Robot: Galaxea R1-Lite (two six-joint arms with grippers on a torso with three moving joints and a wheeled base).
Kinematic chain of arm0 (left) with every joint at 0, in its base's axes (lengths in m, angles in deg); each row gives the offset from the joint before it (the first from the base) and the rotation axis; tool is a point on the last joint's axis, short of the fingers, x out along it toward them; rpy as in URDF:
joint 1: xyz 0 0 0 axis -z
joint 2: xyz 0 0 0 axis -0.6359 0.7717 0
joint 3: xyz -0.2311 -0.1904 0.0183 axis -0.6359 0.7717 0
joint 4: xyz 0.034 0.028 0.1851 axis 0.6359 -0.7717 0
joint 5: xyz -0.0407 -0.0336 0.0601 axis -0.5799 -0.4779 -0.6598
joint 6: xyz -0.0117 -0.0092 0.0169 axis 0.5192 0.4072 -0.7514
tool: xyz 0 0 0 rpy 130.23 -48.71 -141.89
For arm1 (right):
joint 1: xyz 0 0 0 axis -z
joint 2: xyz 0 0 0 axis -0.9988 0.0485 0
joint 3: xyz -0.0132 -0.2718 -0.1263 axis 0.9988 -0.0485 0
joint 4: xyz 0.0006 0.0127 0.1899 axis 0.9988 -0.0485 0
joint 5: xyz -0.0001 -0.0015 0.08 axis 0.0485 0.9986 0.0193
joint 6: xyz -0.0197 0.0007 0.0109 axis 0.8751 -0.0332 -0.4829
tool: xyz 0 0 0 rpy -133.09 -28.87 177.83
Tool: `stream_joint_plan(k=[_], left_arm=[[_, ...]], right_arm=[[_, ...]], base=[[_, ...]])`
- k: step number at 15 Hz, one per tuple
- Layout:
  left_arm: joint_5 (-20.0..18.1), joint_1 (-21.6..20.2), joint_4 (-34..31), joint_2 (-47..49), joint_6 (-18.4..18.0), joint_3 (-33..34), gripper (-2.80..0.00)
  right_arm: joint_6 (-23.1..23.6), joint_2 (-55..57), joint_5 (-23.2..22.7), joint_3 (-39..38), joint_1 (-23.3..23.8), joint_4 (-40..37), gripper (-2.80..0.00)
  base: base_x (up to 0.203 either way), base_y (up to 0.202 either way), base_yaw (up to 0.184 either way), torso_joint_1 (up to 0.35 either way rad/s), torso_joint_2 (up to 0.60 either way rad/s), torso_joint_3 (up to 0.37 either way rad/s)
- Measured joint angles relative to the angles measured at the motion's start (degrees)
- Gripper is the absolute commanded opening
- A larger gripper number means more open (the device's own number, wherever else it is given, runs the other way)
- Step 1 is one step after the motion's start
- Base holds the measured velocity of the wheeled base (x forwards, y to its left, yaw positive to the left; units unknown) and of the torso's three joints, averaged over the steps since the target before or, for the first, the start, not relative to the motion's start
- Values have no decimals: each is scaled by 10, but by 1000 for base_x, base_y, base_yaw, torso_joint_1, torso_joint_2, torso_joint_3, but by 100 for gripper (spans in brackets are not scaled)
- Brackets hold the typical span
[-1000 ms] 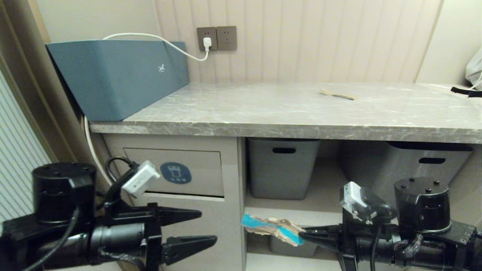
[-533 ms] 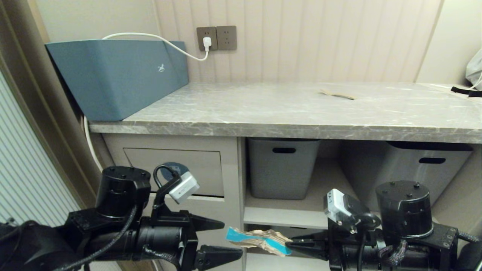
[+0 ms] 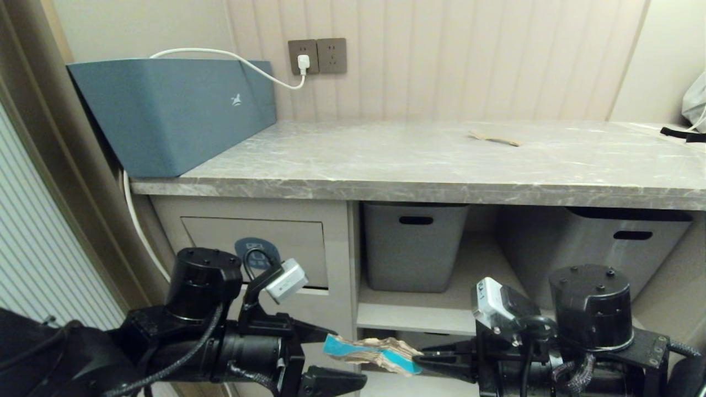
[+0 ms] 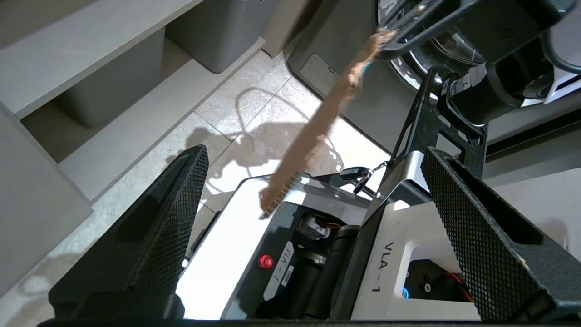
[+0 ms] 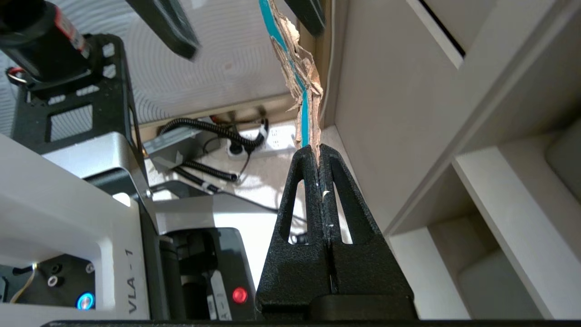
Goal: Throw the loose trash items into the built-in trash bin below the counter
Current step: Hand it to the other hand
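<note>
Your right gripper [image 3: 420, 361] sits low in the head view at about 5 o'clock, below the counter [image 3: 419, 187], with its jaws pinched together on one end of a torn cardboard scrap [image 3: 368, 353]. The scrap sticks out level from the fingertips toward 9 o'clock, teal-blue print on top and ragged brown edges showing. In the right wrist view the two black fingers [image 5: 308, 181] meet flat against the scrap [image 5: 302, 86], which runs away from them edge-on.

Your left gripper [image 3: 345, 355] is at about 7 o'clock in the head view, its jaws spread wide, one finger above and one below the free end of the scrap. From the left wrist view the textured pads [image 4: 181, 204] stand far apart with the brown scrap [image 4: 313, 136] hanging between them, touching neither pad as far as you can see.

The built-in trash bin [image 3: 259, 242] is just behind your left arm, at about 11 o'clock from the scrap: a beige flap with a round blue sticker [image 3: 255, 249], partly hidden by the wrist camera.

A second thin brown scrap [image 3: 495, 138] lies on the counter well apart, toward 1 o'clock. The long blue-teal box [image 3: 171, 110] stands at the counter's left end, and two grey tubs [image 3: 413, 248] sit on the shelf beneath the slab
</note>
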Motion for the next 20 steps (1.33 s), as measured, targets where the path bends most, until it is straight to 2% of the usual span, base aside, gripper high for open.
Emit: stream_joint_plan(k=[1, 2, 12, 13, 17, 19, 20], left_arm=[[0, 0, 0, 1, 0, 0, -119], [0, 1, 2, 2, -1, 0, -280], [1, 5, 3, -2, 1, 7, -280], [1, 6, 3, -3, 1, 10, -280], [5, 11, 3, -11, 1, 25, -280], [20, 6, 1, -17, 3, 36, -280], [39, -4, 0, -23, 12, 44, -280]], right_arm=[[0, 0, 0, -1, -3, 5, -280], [1, 0, 0, -2, -5, 6, -280], [2, -16, 4, -22, -19, 8, -280], [1, -17, 5, -26, -19, 8, 0], [1, -26, 12, -51, -19, 7, 0], [-1, -34, 27, -63, -18, 6, 0], [-6, -39, 42, -67, -16, 7, 0]], base=[[0, 0, 0, 0, 0, 0], [0, 0, 0, 0, 0, 0], [0, 0, 0, 0, 0, 0], [0, 0, 0, 0, 0, 0], [0, 0, 0, 0, 0, 0], [0, 0, 0, 0, 0, 0], [0, 0, 0, 0, 0, 0]])
